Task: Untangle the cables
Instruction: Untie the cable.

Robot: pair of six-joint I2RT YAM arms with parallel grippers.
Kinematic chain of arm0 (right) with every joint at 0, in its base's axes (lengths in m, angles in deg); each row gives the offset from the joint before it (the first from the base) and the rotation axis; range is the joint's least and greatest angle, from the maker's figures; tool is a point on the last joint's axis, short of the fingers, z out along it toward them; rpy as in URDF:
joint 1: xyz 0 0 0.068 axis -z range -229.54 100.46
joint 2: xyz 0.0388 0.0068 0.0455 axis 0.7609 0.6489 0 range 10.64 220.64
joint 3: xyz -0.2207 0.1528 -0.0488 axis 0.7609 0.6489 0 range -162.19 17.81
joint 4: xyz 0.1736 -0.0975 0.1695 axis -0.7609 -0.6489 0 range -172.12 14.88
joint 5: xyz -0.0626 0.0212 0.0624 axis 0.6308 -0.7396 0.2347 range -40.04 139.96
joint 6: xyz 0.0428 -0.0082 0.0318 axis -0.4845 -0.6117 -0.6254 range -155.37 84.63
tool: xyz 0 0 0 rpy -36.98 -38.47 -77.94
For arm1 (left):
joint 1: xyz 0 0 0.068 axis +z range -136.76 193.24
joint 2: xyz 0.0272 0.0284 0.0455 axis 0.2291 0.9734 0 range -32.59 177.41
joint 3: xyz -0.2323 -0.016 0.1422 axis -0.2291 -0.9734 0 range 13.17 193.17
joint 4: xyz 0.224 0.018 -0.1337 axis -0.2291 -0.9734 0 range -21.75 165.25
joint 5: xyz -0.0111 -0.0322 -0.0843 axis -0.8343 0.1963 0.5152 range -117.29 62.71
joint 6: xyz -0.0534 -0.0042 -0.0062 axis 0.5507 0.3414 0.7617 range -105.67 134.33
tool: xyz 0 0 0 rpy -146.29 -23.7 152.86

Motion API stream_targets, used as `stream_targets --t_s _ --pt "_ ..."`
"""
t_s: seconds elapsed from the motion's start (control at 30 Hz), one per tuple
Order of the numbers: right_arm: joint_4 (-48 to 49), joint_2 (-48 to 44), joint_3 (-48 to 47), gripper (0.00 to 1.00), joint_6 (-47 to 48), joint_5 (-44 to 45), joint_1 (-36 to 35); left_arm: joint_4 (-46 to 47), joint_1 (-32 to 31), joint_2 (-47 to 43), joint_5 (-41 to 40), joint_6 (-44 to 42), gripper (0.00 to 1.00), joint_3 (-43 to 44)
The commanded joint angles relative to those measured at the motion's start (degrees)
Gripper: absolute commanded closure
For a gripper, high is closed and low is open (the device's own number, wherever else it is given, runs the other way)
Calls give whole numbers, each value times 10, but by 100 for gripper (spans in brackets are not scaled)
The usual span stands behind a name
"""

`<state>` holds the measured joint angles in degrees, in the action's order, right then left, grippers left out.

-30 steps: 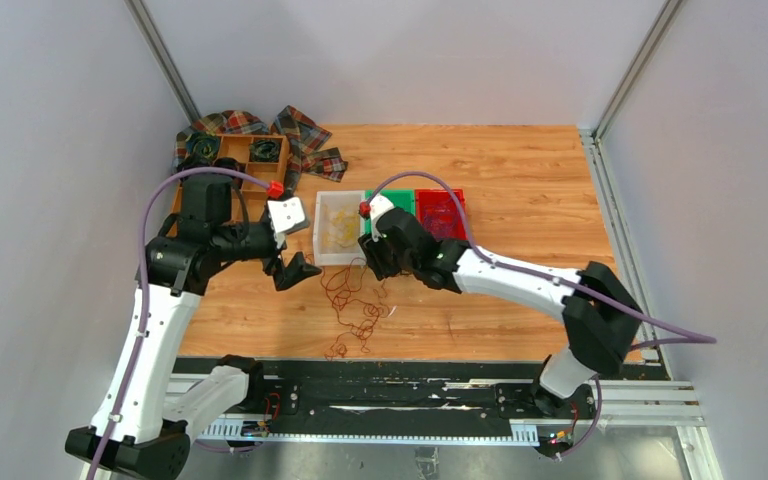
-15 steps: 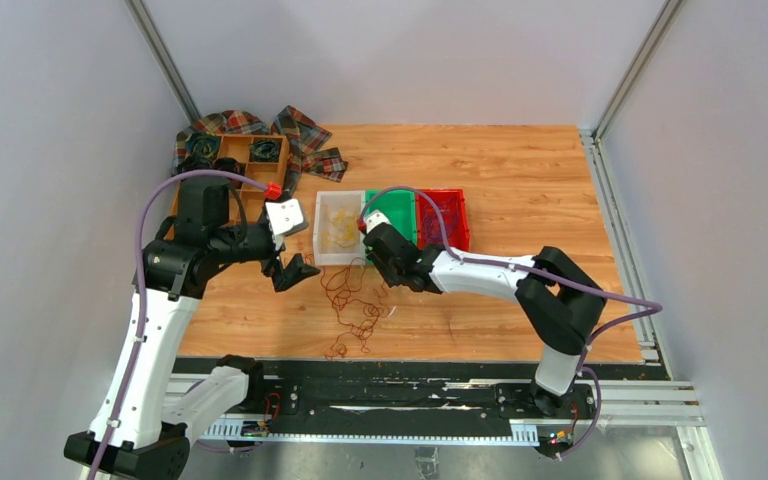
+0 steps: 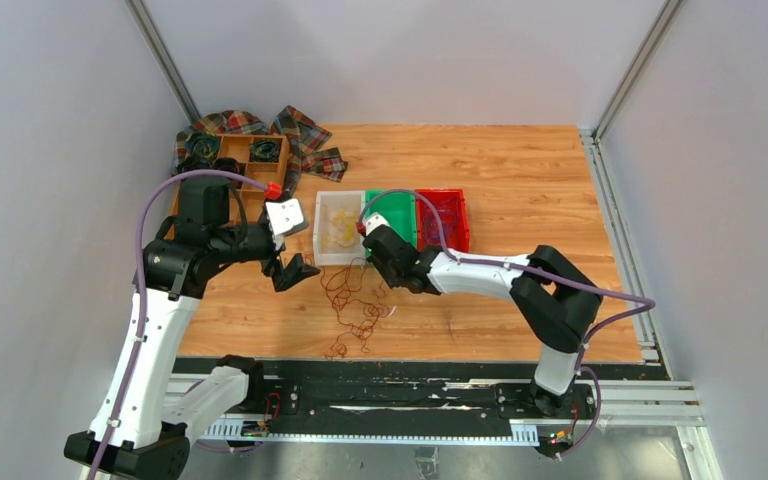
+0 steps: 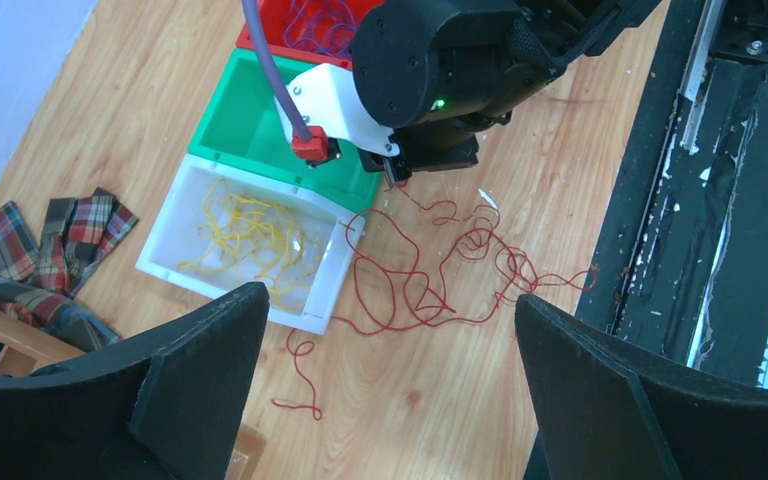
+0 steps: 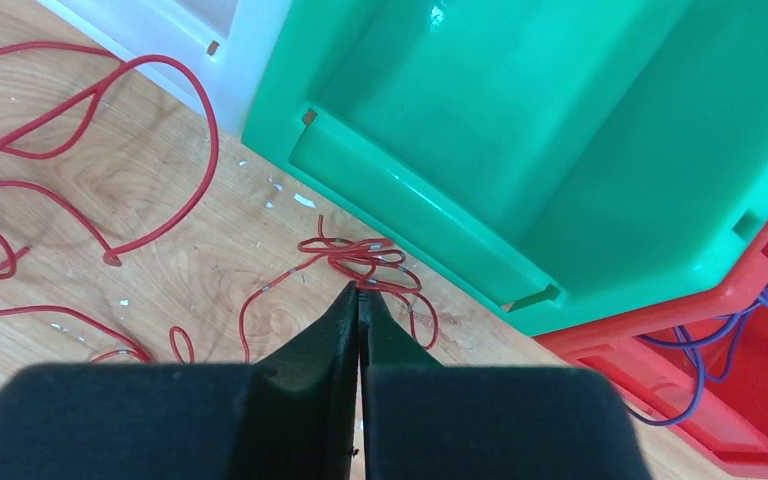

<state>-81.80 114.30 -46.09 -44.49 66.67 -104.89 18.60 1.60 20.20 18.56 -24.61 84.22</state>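
Sorting approx two-thirds done: yellow cables (image 4: 250, 240) in white bin (image 4: 325, 300), purple cables (image 4: 320, 20) in red bin (image 4: 260, 35), red cables (image 4: 430, 300) tangled mid-frame on table w/ right gripper (image 5: 358, 300) pinched shut, apparently on a strand, left gripper (image 4: 385, 310) gaping, empty.

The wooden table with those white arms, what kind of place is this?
Probably a robot test cell: left arm and right arm mounted at a wooden table, plain walls around, cables beside coloured bins.

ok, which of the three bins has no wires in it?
The green bin, in the middle: bare inside. The white bin holds yellow wires, the red bin purple wires.
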Motion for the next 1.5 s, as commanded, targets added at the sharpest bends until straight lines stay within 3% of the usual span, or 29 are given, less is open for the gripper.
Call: stream_targets --t_s 0.0,0.33,0.4,0.5,0.67,0.9,1.3,1.47 --pt "31 -37 21 99 -4 5 3 7 4 -1 6 6 2 6" --pt "74 -91 70 99 -17 -13 10 7 4 -4 4 4 2 1" --pt "57 -82 62 77 -38 -15 15 7 4 -5 5 2 2 -2" --pt "53 -72 55 55 -72 -28 18 7 3 -7 5 -2 2 -4" --pt "32 -26 13 48 -89 3 18 7 3 -7 6 -4 2 -1" --pt "61 4 2 61 -67 19 20 4 3 -4 5 -4 2 1" --pt "118 -8 30 97 -37 -20 25 4 4 -1 5 1 2 4" --pt "167 -63 75 99 -27 -55 25 3 3 3 7 9 2 3"
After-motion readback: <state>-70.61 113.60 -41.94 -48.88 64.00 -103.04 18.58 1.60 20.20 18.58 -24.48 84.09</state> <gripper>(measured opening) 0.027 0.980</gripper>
